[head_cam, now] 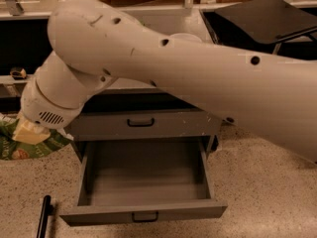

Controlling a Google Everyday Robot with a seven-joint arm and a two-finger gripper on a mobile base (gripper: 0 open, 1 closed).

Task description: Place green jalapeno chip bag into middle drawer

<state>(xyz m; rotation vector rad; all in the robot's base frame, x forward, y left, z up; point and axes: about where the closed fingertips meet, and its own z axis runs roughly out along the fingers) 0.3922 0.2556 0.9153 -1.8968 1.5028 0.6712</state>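
Note:
My gripper is at the far left, mostly hidden behind my wrist. A yellowish finger presses on the green jalapeno chip bag, which hangs crumpled below the wrist, left of the cabinet and partly cut off by the frame edge. The middle drawer is pulled out. Its grey tray is empty, and a small dark handle sits on its front. The bag is left of the drawer and above its level, not over it.
My large arm crosses the view and hides the cabinet top. The upper drawer front is closed. A black rod lies on the speckled floor at the lower left. A black tray sits at the top right.

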